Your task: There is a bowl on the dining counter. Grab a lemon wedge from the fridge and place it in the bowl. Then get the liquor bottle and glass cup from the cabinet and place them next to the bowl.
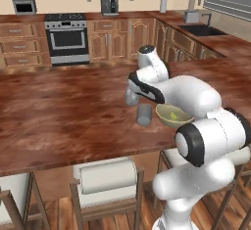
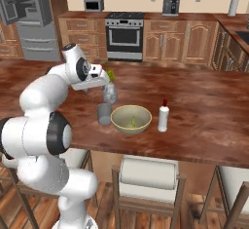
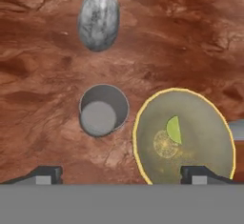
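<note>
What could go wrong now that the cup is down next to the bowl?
The glass cup stands close to the bowl, under the open gripper. If the arm lifts away crookedly, a finger might tip the cup. The grey vase stands just beyond and could be bumped. The bottle is slim, so a bowl nudge might topple it.

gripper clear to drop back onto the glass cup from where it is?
Probably yes. The gripper hangs open above the glass cup, nothing between them; the bowl and a grey vase stand apart from it.

Home kitchen: stove [image 1: 66, 37], fridge [image 2: 29, 16], wooden cabinets [image 1: 109, 39].
</note>
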